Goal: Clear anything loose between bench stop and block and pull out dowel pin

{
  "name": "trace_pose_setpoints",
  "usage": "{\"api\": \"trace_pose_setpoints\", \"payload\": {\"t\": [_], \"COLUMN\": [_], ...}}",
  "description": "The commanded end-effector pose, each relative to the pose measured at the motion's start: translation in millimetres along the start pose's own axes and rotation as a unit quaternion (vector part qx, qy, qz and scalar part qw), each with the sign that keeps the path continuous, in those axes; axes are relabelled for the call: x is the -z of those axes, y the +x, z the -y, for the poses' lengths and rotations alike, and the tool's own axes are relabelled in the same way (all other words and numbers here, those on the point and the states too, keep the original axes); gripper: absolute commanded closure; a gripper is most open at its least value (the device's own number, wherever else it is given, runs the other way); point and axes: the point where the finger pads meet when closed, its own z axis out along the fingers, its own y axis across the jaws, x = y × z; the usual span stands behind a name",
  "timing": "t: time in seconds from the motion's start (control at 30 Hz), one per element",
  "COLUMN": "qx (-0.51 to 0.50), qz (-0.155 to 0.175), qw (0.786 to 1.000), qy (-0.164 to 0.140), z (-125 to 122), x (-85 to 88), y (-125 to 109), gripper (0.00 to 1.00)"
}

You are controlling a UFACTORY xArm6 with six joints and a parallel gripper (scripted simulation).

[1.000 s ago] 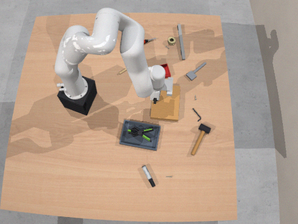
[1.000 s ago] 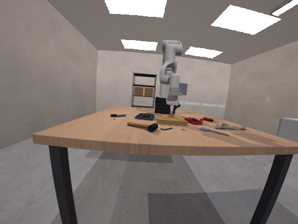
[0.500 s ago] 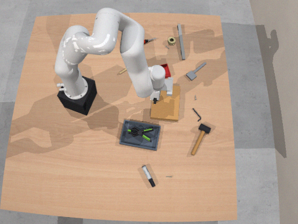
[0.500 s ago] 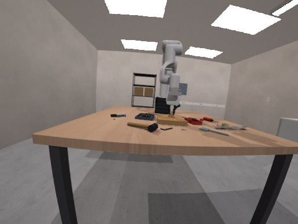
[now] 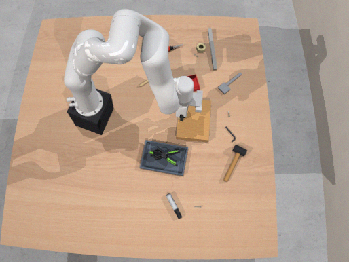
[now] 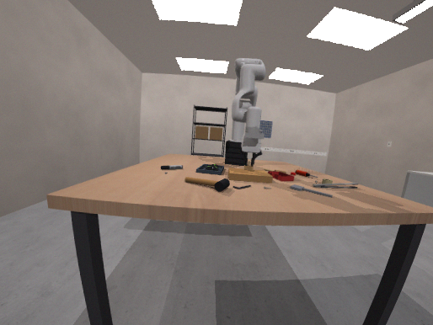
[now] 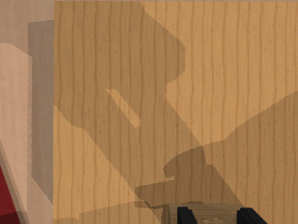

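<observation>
My gripper (image 5: 181,118) (image 6: 253,159) (image 7: 214,216) hangs low over one corner of the tan bench board (image 5: 195,130) (image 6: 248,175) (image 7: 125,60). Its two black fingers stand a little apart, and I see nothing held between them. In the wrist view only the fingertips show at the bottom edge, with a small wooden face just above them; I cannot tell what that face is. A short wooden dowel (image 5: 143,83) lies loose on the table left of the arm. A black clamp with green handles (image 5: 165,155) (image 6: 210,169) lies in a grey tray (image 5: 148,163). The block and the stop are hidden.
A red tray (image 5: 195,81) (image 6: 281,175) sits behind the board. A mallet (image 5: 234,162) (image 6: 207,183), a hex key (image 5: 231,133), a grey bar (image 5: 212,49), a chisel-like tool (image 5: 228,83), a screwdriver (image 5: 172,47), a brass ring (image 5: 201,47) and a marker (image 5: 173,205) lie around.
</observation>
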Motion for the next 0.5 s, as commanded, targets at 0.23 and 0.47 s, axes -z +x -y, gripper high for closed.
{"api": "trace_pose_setpoints", "payload": {"t": [0.23,0.47], "qx": [0.000,0.000], "qz": [-0.002,-0.002], "qw": [1.000,1.000], "qy": [0.000,0.000], "z": [0.1,0.1], "x": [5.1,11.9], "y": [1.6,1.6], "gripper": [0.72,0.72]}}
